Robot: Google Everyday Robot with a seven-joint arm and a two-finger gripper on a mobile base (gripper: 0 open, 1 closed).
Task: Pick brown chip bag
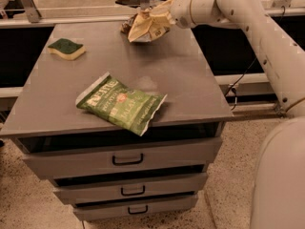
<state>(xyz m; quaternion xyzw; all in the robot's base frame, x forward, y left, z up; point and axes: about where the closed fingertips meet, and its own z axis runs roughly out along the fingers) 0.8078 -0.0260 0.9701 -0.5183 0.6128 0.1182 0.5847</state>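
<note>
The brown chip bag (144, 27) hangs at the far edge of the grey cabinet top (190, 80). It is tipped over, so its pale cream part faces me and only a strip of dark brown shows at its left. My gripper (165, 14) reaches in from the right on the white arm and is shut on the bag's upper right corner. The bag looks lifted just off the surface. The fingertips are partly hidden by the crumpled foil.
A green chip bag (121, 104) with white lettering lies near the front middle of the top. A green and yellow sponge (66, 48) sits at the back left. Several drawers (127, 160) are below. A rail runs behind the cabinet.
</note>
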